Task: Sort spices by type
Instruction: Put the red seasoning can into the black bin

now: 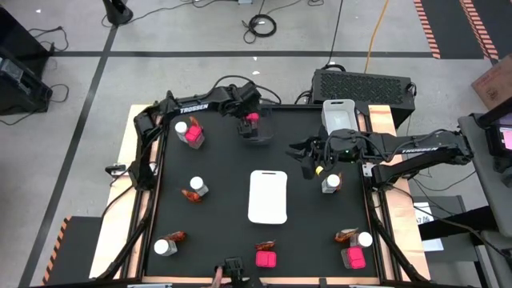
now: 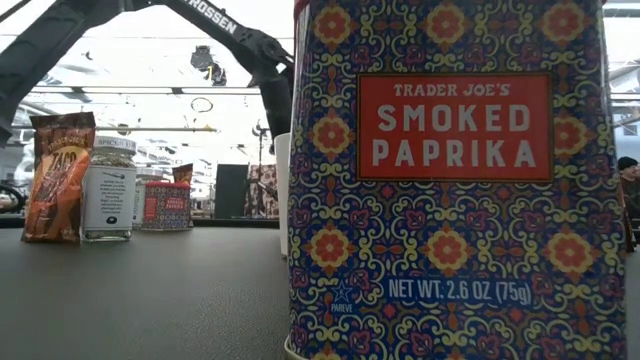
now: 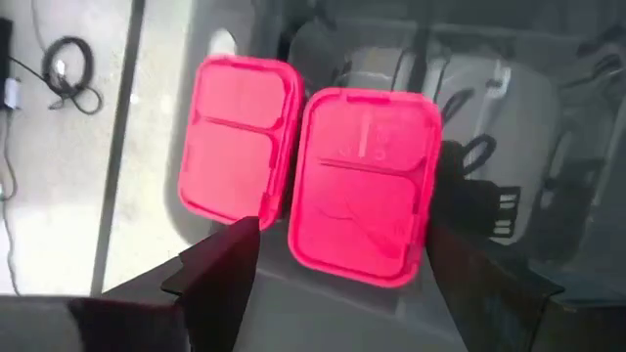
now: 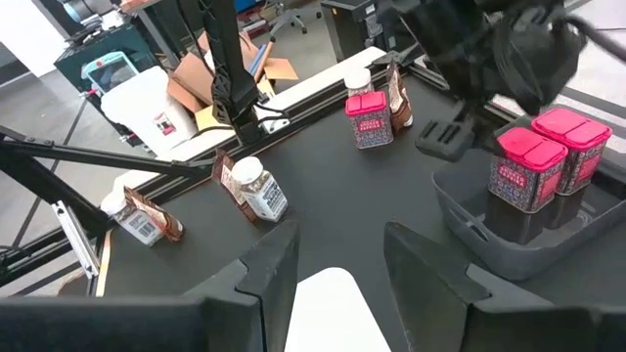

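My left gripper [image 1: 253, 122] hangs open over a grey bin [image 1: 258, 133] at the table's far edge. Two pink boxes stand upright side by side in that bin [image 4: 469, 230]; in the left wrist view my fingers flank the nearer box [image 3: 364, 186], with the other [image 3: 240, 137] beside it. My right gripper [image 4: 337, 264] is open and holds nothing; it is on the table's right half [image 1: 308, 158], beside a white-capped jar [image 1: 330, 182]. More pink boxes [image 1: 266, 259], jars [image 1: 198, 186] and red-orange packets [image 1: 190, 195] stand scattered on the table.
A white bin stands at the table's middle. A second white bin [image 1: 339, 114] sits at the far right. Small groups of spices stand near the left far corner [image 1: 192, 132], the near left [image 1: 164, 247] and the near right [image 1: 353, 257]. A paprika tin [image 2: 450, 180] fills the low view.
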